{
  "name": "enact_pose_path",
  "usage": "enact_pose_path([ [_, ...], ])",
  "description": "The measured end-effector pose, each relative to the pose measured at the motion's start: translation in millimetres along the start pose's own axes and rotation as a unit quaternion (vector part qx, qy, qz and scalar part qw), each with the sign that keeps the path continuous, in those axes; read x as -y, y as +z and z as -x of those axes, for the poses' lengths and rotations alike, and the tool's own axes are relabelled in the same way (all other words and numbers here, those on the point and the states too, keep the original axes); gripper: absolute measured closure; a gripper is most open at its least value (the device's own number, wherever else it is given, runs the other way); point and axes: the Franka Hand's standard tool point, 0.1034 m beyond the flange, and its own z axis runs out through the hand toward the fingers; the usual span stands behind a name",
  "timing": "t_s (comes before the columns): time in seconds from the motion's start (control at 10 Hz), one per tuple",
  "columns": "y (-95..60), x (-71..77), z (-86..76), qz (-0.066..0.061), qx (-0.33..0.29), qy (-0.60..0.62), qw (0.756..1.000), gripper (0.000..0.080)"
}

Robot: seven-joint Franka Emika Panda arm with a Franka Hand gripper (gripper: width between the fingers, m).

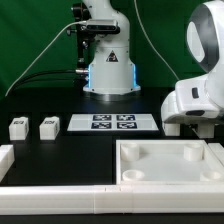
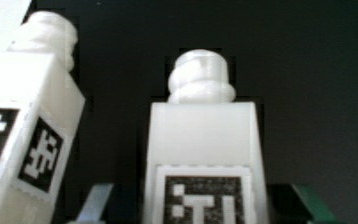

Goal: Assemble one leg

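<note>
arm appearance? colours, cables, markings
Arm: glossy white rounded shells with a grey joint band. Base: white, glowing blue at the front. Thin cables run off behind it. Fingers: dark grey-green. No markings legible.

The black table (image 1: 60,150) carries a leg (image 1: 17,127) and a second leg (image 1: 47,127) at nine o'clock, the marker board (image 1: 112,123) mid-table, and a white tray (image 1: 126,168) at four o'clock.

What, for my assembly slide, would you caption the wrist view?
Wrist view: one tagged white leg framed between the gripper's fingers, a second leg close beside it.
</note>
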Motion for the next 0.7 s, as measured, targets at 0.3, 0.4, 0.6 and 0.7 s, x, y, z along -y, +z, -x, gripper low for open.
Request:
enact_pose_path([
  [0.3,-23.6,-4.8,22.8,0.001,-0.02,-0.02,1.0,0.0509],
  [0.4,-36.1,-10.9,30.0,-0.002,-0.021,-0.021,1.0,0.0509],
  [0.6,-65.6,-22.6,41.1,-0.009,-0.045,-0.029,0.999,0.0509],
  [0.7,-71.8,-25.9,44.1,-0.011,-0.046,-0.031,0.998,0.0509],
])
